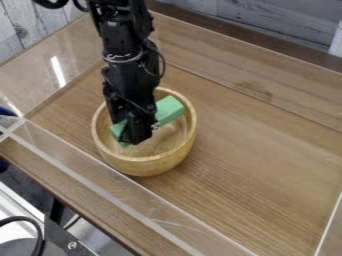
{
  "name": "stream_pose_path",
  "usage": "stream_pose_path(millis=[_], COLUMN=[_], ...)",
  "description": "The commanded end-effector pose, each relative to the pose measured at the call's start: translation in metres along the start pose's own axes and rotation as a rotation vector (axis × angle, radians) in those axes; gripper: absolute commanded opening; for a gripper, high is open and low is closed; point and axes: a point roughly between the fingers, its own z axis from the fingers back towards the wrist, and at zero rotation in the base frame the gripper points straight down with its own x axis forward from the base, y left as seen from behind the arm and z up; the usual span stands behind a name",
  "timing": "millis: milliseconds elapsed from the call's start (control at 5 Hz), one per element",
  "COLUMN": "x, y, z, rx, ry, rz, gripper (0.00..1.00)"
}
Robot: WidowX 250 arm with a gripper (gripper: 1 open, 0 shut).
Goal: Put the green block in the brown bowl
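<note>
The brown bowl (171,152) sits left of centre on the wooden table. Inside it the green block (170,108) leans against the far right wall, its lower end showing left of my fingers. My black gripper (135,134) points straight down into the bowl, shut on the green block near its lower end. The arm rises from the bowl toward the top of the camera view.
The wooden table (254,140) has a low clear wall (80,170) along its front and left sides. A grey plank floor (27,25) shows at the top left, and cables (20,235) lie at the bottom left corner.
</note>
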Motion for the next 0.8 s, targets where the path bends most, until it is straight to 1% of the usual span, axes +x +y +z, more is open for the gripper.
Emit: stream_pose_path(millis=[0,600], x=[0.0122,0.0123], y=[0.0058,0.0065], z=[0.0111,0.0126], rx=[0.029,0.019], ry=[-0.041,-0.034], rz=[-0.009,0.003], gripper=[0.0,0.0])
